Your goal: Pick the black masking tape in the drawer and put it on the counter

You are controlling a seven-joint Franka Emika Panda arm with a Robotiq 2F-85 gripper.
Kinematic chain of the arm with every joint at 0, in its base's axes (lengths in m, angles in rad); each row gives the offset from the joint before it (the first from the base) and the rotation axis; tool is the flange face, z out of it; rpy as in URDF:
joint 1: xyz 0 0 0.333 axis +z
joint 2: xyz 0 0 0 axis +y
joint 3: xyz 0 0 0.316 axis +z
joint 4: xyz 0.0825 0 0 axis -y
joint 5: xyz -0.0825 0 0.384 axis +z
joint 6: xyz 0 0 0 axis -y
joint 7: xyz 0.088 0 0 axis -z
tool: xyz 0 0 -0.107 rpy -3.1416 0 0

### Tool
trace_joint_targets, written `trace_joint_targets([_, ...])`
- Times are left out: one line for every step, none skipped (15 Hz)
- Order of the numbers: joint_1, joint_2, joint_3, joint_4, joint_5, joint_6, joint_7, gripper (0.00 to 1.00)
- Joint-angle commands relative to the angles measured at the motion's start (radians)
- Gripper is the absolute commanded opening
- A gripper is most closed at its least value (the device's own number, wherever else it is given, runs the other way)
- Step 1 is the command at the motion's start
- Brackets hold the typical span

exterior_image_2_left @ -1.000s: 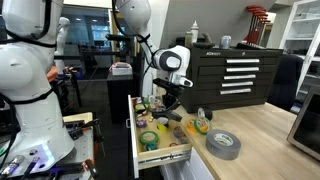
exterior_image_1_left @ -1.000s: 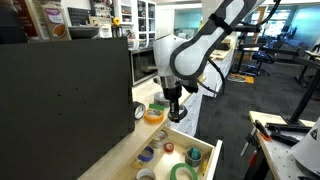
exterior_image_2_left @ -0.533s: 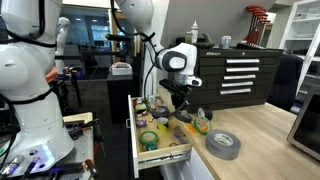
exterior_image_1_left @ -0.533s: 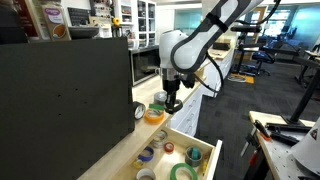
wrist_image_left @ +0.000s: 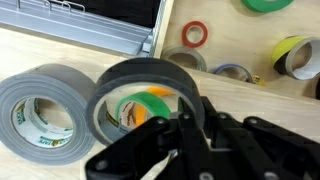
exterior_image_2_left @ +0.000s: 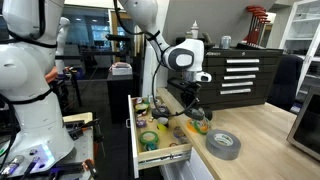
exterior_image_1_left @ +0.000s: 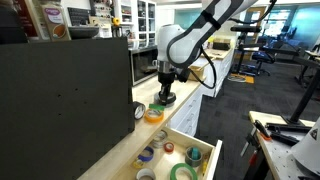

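While the black tape (wrist_image_left: pixel 140 70) hangs in the gripper (wrist_image_left: pixel 193 118), we judge that the picking step is done and the placing step is now in hand. In the wrist view one finger passes through the hole of the ring and the other presses from outside, so the jaws are clamped on the wall of the roll. The roll is in the middle of the frame, above the counter (wrist_image_left: pixel 60 55), with the drawer (wrist_image_left: pixel 235 35) in the upper right. A grey tape roll (wrist_image_left: pixel 40 110) lies at the lower left, just beside it, and a green and orange roll (wrist_image_left: pixel 145 105) shows through the ring. In an exterior view the gripper (exterior_image_2_left: pixel 193 103) is over the counter edge. Next, we think, the arm must find a free spot, lower the roll without touching these neighbours, and release it.
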Motion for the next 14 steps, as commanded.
trace_joint_targets([-0.021,0.056,-0.010,0.085,-0.011,0.014,-0.015,0.03])
trace_joint_targets([-0.031,0.071,-0.011,0.108,-0.008,0.011,-0.024,0.03])
trace_joint_targets([-0.039,0.086,-0.013,0.130,-0.005,0.010,-0.031,0.03])
trace_joint_targets([-0.045,0.102,-0.017,0.151,-0.007,0.007,-0.033,0.03])
trace_joint_targets([-0.052,0.117,-0.020,0.171,-0.007,0.006,-0.036,0.03])
trace_joint_targets([-0.062,0.131,-0.023,0.190,-0.007,0.004,-0.041,0.03])
trace_joint_targets([-0.072,0.144,-0.023,0.208,-0.004,0.003,-0.047,0.03])
trace_joint_targets([-0.082,0.158,-0.023,0.227,-0.003,0.002,-0.057,0.03])
trace_joint_targets([-0.091,0.171,-0.023,0.240,-0.003,0.006,-0.066,0.03])
trace_joint_targets([-0.100,0.182,-0.023,0.254,-0.004,0.009,-0.074,0.03])
trace_joint_targets([-0.110,0.193,-0.021,0.264,-0.003,0.012,-0.085,0.03])
trace_joint_targets([-0.121,0.202,-0.017,0.274,0.001,0.015,-0.100,0.03])
trace_joint_targets([-0.130,0.212,-0.014,0.283,0.002,0.014,-0.113,0.03])
trace_joint_targets([-0.140,0.217,-0.008,0.289,0.008,0.004,-0.126,0.06])
